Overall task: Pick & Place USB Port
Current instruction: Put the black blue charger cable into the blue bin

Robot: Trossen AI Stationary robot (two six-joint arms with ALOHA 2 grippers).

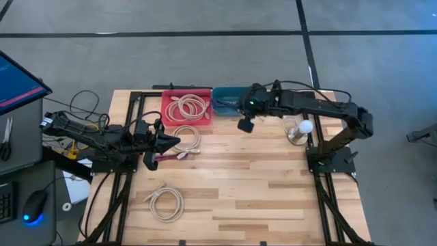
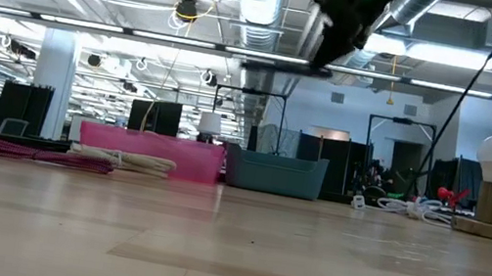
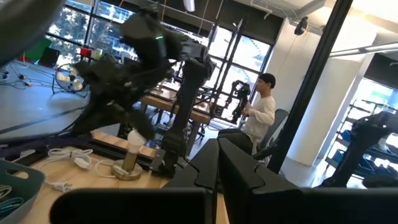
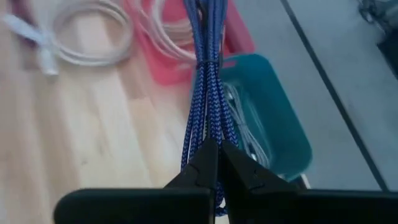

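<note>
Above teal bin (image 4: 273,118), blue cable (image 4: 208,93) top cut off.

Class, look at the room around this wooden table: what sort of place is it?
Probably a robotics lab in an open-plan industrial hall: exposed ceiling ducts, rows of workstations, another robot arm beside a seated person, and a monitor beside the table.

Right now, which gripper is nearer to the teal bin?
Right. The right gripper hangs at the teal bin's near edge, holding a blue cable; the left gripper waits in front of the red bin.

1 overhead, 1 table-level, 2 wrist cams.
</note>
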